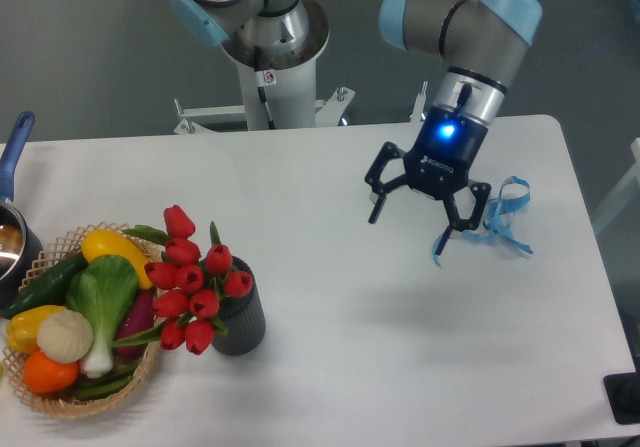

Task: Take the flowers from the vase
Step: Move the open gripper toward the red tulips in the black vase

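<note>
The flowers (192,282), a bunch of red tulip buds with green leaves, stand in the dark grey ribbed vase (240,317) at the front left of the white table. The buds lean left over the basket's edge. My gripper (412,222) hangs over the table's right half, well to the right of the vase and farther back. Its two black fingers (378,207) are spread wide and hold nothing.
A woven basket (60,402) of vegetables stands right beside the vase at the front left. A pot with a blue handle (14,147) is at the left edge. A blue ribbon (505,222) lies just right of the gripper. The arm's base (270,57) is at the back.
</note>
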`<state>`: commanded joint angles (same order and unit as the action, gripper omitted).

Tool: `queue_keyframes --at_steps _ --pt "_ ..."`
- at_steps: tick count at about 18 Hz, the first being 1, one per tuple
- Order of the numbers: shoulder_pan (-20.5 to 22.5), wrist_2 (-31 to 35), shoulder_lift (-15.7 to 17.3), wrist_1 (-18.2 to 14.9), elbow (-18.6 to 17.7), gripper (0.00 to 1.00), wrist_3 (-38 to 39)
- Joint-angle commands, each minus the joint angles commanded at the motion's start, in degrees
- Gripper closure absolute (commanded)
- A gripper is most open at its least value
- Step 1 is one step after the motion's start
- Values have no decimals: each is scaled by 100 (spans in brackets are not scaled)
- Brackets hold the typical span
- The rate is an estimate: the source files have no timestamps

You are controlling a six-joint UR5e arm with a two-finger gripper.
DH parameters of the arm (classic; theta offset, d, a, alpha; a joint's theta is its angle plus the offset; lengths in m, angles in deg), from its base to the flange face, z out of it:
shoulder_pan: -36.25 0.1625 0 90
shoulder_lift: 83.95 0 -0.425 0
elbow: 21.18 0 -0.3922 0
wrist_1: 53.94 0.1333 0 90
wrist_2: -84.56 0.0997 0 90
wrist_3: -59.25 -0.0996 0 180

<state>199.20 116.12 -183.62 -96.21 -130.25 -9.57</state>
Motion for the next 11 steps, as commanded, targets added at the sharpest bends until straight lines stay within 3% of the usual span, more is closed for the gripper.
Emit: queue_keyframes --at_steps 3,11 --pt "-35 -325 -35 0 -131 0 0" --pt "-509 -343 132 0 -580 0 -52"
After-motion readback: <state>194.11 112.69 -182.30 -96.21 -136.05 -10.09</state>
